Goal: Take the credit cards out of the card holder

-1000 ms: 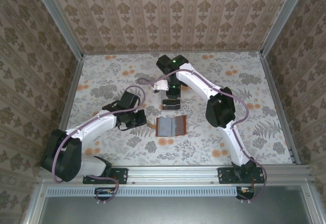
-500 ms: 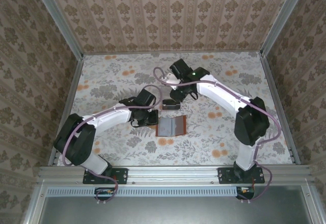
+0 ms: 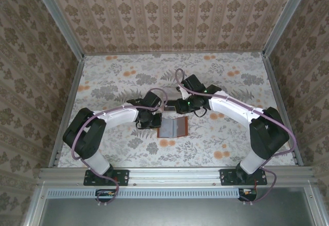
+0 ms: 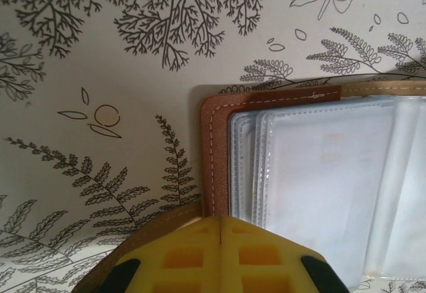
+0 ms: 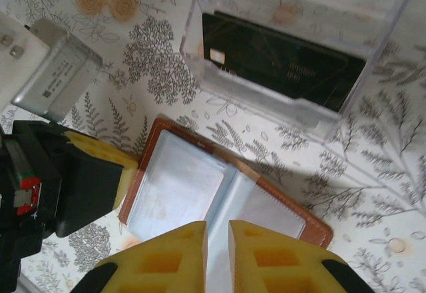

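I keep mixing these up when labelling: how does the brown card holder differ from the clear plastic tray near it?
The card holder is brown stitched leather; the clear tray is see-through plastic. The card holder lies opened flat; the clear tray is a walled box. The clear tray holds a dark card; the card holder's sleeves look pale. Both rest on the patterned table.

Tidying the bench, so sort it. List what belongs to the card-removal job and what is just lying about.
Job:
- card holder, open flat
- dark card, already out

Lying about:
- clear tray, though that card lies in it
- flowered table cover
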Robot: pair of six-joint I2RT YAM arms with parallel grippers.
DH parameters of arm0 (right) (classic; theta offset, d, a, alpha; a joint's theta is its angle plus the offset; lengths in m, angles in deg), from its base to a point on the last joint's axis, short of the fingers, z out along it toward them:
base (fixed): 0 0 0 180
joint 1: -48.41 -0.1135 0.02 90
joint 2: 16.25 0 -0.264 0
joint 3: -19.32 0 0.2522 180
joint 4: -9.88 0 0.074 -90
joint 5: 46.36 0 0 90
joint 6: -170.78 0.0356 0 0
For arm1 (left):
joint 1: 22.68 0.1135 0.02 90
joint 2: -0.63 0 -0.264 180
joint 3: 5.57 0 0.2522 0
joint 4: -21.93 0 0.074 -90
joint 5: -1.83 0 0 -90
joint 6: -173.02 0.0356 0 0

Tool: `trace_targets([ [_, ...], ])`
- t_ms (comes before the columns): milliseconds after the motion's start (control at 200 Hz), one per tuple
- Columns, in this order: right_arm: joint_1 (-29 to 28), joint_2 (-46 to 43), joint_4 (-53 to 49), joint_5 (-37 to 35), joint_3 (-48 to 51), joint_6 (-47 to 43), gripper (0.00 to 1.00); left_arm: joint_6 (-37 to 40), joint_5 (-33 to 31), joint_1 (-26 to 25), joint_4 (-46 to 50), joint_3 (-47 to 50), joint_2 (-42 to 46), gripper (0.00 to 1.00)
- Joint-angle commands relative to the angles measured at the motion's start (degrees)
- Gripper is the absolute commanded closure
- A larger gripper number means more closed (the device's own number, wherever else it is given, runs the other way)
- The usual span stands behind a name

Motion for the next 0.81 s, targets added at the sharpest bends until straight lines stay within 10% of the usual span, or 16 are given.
trace_targets([
  [0, 0.2, -2.9, 2.9, 3.7, 1.9, 7.2, 0.83, 0.2, -0.4, -0.4, -0.3, 0.3, -0.6, 0.96],
  [800, -3.0, 4.3, 5.9, 14.3, 3.7, 17.4, 0.82, -3.0, 2.7, -2.0, -5.4, 7.9, 3.1, 0.97],
])
